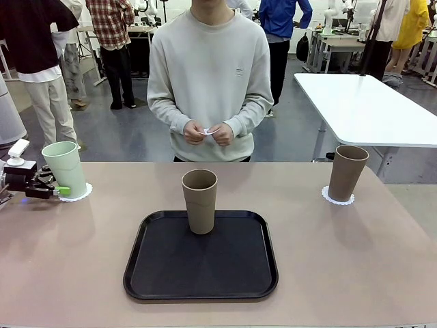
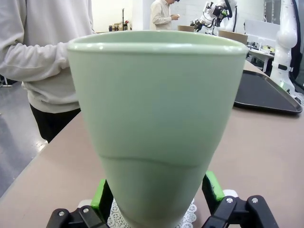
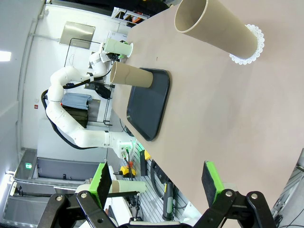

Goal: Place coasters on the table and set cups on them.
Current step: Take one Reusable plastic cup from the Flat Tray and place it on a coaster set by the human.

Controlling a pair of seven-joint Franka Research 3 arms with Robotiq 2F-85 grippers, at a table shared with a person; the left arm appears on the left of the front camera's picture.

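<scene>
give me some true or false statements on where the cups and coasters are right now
1. The mint green cup stands on the left coaster. True.
2. The middle brown cup has a coaster under it. False: it stands directly on the black tray.
3. The right brown cup lies on its side. False: it stands upright on the right coaster.
4. The left gripper straddles the mint green cup's base. True.
5. The right gripper is open and empty. True.
6. The person's hands are empty. False: they hold a small white piece.
</scene>
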